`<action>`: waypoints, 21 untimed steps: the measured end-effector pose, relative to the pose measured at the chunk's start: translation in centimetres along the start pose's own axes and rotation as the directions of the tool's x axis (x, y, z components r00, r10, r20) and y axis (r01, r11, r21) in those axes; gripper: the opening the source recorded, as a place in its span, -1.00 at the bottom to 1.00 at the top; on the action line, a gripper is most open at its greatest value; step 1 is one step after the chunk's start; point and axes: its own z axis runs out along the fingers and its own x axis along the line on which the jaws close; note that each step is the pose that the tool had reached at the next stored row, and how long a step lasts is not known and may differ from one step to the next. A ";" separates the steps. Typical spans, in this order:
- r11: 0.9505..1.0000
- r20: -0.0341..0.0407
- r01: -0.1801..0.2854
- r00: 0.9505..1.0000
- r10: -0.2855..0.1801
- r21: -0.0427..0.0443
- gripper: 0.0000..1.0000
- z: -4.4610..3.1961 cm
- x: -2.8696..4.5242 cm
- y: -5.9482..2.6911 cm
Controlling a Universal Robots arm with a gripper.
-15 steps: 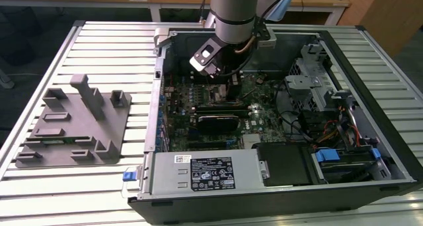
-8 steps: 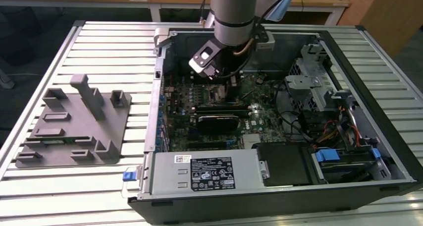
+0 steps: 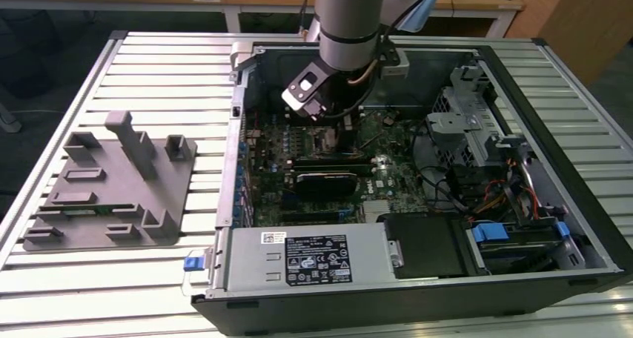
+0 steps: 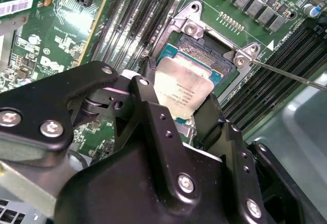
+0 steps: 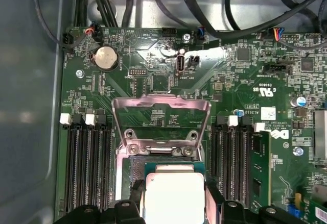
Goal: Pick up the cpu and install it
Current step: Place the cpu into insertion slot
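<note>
End effector (image 4: 180, 95) is closed narrow on the cpu (image 4: 181, 81), black fingers (image 4: 208, 114) pinching two opposite edges so the flat lid stays clear and the chip can go down level. The cpu is a thin square with a brushed silver top and a teal-green rim, and it hangs tilted just over the socket (image 4: 204, 48), directly beneath the end effector. I can't tell whether any corner is touching, so I judge it not seated yet. The socket is a dark pin field in a bright steel frame with screw heads at the corners. Just beyond the fingertips the stamped load plate (image 5: 158, 101) is flipped up and back, with the thin wire lever (image 4: 286, 73) swung out to one side, presumably to leave the opening free. Long black memory slots (image 5: 87, 163) flank the socket on a green motherboard (image 5: 168, 66). Further out is a round shiny coin cell (image 5: 106, 58). All of it sits in an open black tower case (image 3: 396, 308) lying on a ribbed aluminium surface (image 3: 168, 71). A grey moulded fixture (image 3: 109, 190) rests well apart from the end effector.
</note>
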 end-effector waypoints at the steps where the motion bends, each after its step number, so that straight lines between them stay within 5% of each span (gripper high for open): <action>1: 1.000 0.000 0.000 1.000 0.000 0.000 0.09 0.05 0.06 -0.01; 21: 1.000 0.000 0.000 1.000 0.000 0.006 0.09 0.81 0.79 -0.14</action>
